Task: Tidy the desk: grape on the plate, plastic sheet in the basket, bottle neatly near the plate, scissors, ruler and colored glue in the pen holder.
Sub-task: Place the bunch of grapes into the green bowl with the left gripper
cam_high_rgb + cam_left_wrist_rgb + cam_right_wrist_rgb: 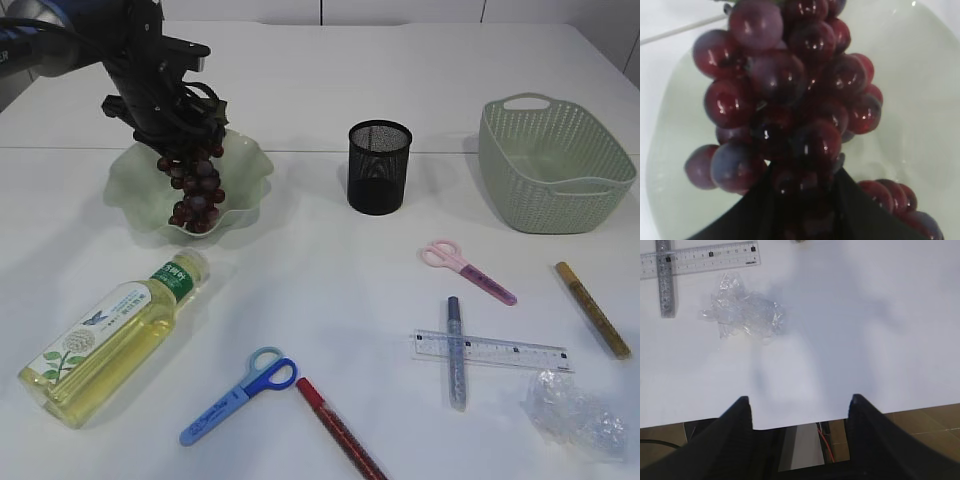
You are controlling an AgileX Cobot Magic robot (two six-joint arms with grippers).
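In the upper left of the exterior view the left gripper [168, 128] is clamped on the top of the grape bunch [196, 190], which hangs long-axis-vertical directly above the wavy pale-green plate [130, 190], its lowest glossy berries touching or nearly touching the dish, so the release looks to need only a short straight descent. The right gripper [799, 407] stands apart and empty over bare bench [865, 315], the crinkled clear plastic sheet [742, 312] lying toward the upper left of its view.

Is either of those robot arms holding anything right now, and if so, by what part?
The left end effector holds the grape bunch by its top, hanging over the plate. The right end effector is open and holds nothing.
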